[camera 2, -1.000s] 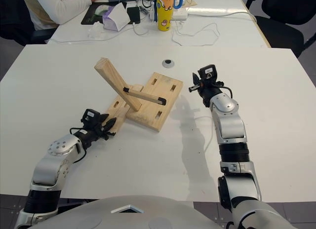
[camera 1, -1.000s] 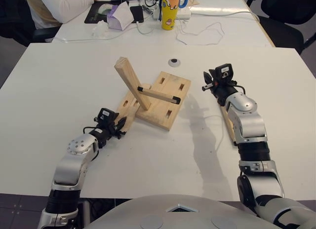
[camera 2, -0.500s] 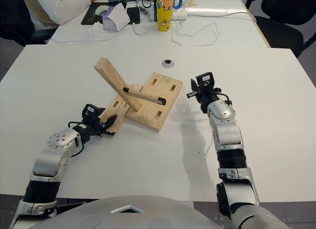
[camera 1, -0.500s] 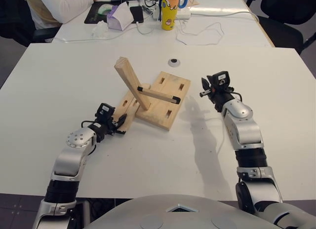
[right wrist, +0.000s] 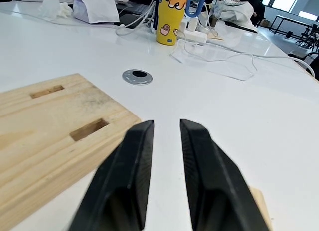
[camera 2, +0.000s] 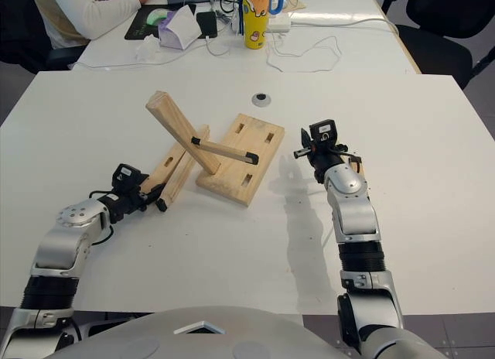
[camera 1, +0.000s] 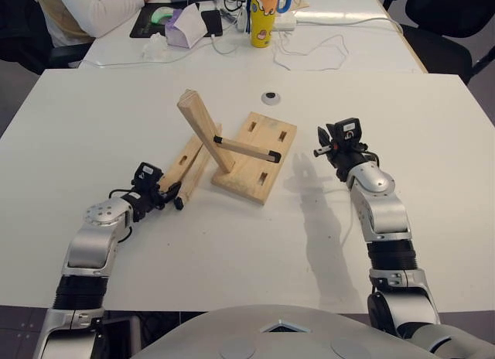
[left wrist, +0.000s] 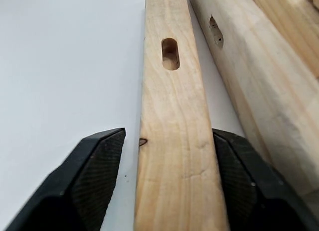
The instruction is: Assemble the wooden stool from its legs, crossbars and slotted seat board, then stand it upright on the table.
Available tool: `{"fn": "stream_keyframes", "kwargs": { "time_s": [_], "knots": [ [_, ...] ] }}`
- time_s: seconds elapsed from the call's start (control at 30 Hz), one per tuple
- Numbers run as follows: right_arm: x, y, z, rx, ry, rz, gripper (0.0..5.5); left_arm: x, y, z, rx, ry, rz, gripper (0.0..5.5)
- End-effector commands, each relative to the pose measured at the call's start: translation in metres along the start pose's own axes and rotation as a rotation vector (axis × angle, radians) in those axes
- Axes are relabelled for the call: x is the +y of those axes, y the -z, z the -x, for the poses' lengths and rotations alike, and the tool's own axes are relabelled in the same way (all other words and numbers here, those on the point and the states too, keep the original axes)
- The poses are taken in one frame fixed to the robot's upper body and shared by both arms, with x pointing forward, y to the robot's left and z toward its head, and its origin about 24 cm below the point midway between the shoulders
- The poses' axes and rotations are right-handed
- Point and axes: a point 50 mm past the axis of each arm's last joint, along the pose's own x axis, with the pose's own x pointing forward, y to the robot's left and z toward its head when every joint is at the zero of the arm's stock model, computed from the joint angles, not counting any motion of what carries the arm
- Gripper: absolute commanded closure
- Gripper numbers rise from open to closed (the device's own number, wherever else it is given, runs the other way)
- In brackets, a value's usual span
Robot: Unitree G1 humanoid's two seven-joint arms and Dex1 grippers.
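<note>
The slotted seat board (camera 1: 267, 135) lies flat at mid-table. One leg (camera 1: 199, 121) rises tilted from it, and a crossbar (camera 1: 247, 148) with black ends runs from that leg across the board. Two more legs lie side by side left of the board. My left gripper (camera 1: 174, 198) is partly open around the near end of one of these legs (left wrist: 174, 116), a finger on each side. My right gripper (camera 1: 318, 141) hovers right of the board, its fingers (right wrist: 134, 156) slightly apart with nothing between them. Another wooden piece (right wrist: 259, 206) lies under my right forearm.
A metal grommet (camera 1: 271, 97) sits in the table behind the board. On the far desk stand a yellow cup (camera 1: 263, 18) and loose cables (camera 1: 325, 49). Bare white table lies to the right and in front of the board.
My left gripper has drawn back to the left with the leg end, dragging the lying legs away from the board. My right gripper has pulled back slightly toward me.
</note>
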Motion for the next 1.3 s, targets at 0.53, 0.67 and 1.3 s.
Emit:
{"fn": "stream_keyframes", "kwargs": {
  "time_s": [0.53, 0.67, 1.3],
  "knots": [
    [-0.001, -0.008, -0.003, -0.03, 0.019, -0.001, 4.52, 0.006, -0.013, -0.002, -0.055, -0.083, -0.01, 3.46],
    [-0.004, -0.011, -0.004, -0.036, 0.026, -0.002, 4.52, 0.001, -0.023, -0.002, -0.089, -0.062, -0.017, 3.46],
    [-0.007, -0.013, -0.007, -0.041, 0.037, 0.002, 4.52, -0.014, -0.024, 0.0, -0.006, 0.003, -0.129, 3.46]
  ]
}}
